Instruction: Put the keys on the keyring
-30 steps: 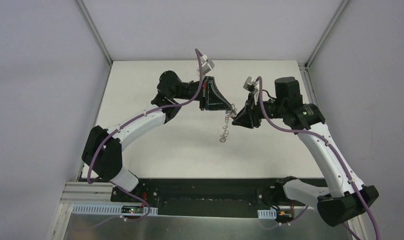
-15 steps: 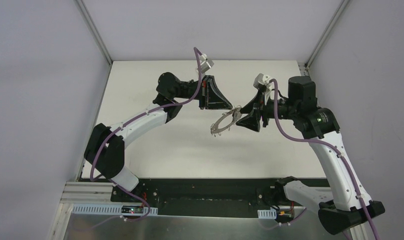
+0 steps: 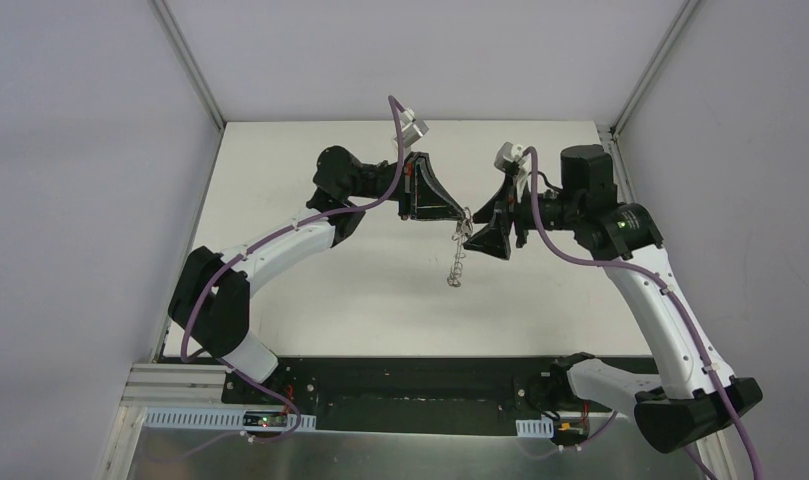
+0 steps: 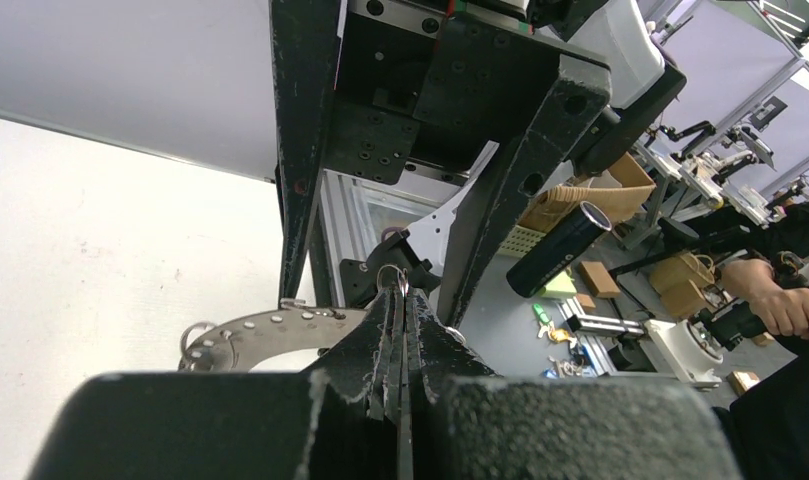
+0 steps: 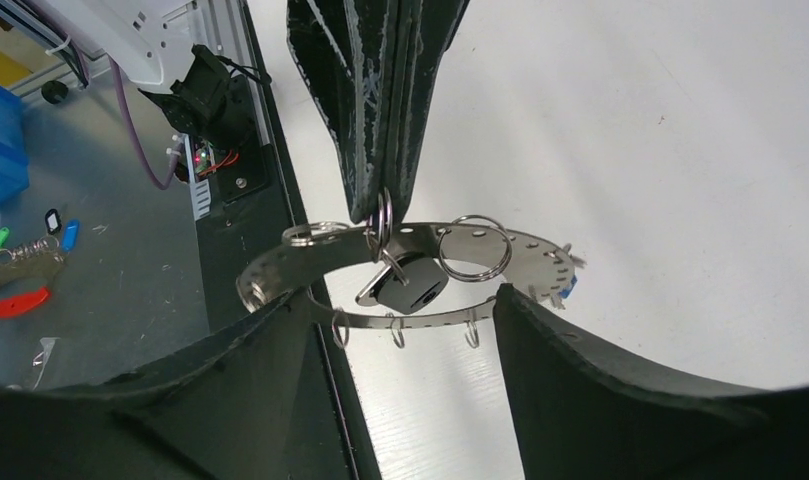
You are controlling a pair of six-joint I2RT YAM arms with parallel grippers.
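Nearest me in the right wrist view, my right claw (image 5: 395,305) is spread wide, one finger to each side of the keyring (image 5: 525,250) and touching nothing that I can see. The keyring hangs in the air between my two claws, well above the table (image 3: 310,200), its low end drooping toward the near side in the top view.

Just beyond it, my left claw (image 5: 382,210) is pressed together on one small wire loop (image 5: 380,225) at the ring's outer edge, and the whole ring dangles from that single pinch. The black-headed key (image 5: 408,285) hangs right under that loop and looks threaded on it. A sliver of blue (image 5: 568,288) shows at the ring's right end, probably the other key, though I cannot tell whether it is attached.

I judge the ring light, stiff and slick: thin metal that will swing and twist on one loop. I would grip it flat across the band, between loops, and take the keys by their plastic heads, not their blades.
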